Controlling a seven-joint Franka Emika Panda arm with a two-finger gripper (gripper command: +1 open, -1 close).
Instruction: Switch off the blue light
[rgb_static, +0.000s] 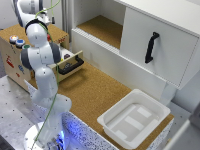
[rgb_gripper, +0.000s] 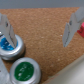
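The blue light (rgb_static: 20, 43) is a small round blue-capped button on top of the wooden box (rgb_static: 12, 62) at the exterior view's left. In the wrist view the blue light (rgb_gripper: 7, 43) sits right by one finger (rgb_gripper: 4, 26), partly cut off by the frame edge. My gripper (rgb_gripper: 37, 37) is open and empty above the box's cork top, with the other finger (rgb_gripper: 72, 29) far to the other side. In the exterior view my own arm links (rgb_static: 36, 35) hide the gripper.
An orange-red button (rgb_static: 13, 38) sits beside the blue one, and a green button (rgb_gripper: 25, 70) lies close to it. An open drawer with a black handle (rgb_static: 70, 65), a white tray (rgb_static: 116, 131), a white cabinet with a black handle (rgb_static: 151, 47) and a blue-violet glow (rgb_static: 70, 127) are also there.
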